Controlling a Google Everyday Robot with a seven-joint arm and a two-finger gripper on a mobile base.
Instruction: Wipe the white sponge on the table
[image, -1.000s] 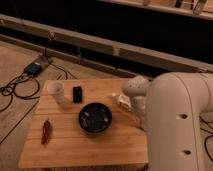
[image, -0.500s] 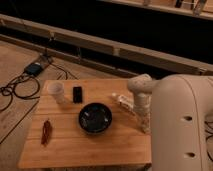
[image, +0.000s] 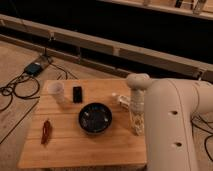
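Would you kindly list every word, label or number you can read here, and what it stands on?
No text can be read.
White item by the gripper: any label too blurred.
Black bowl, white cup: no markings show.
The gripper hangs over the table near its right edge.

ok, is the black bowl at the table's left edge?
No, the black bowl sits near the middle of the table, and the tool hangs by the table's right edge.

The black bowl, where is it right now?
In the camera view the black bowl sits midway across the table, white cup up-left of it, the gripper hanging just right of it.
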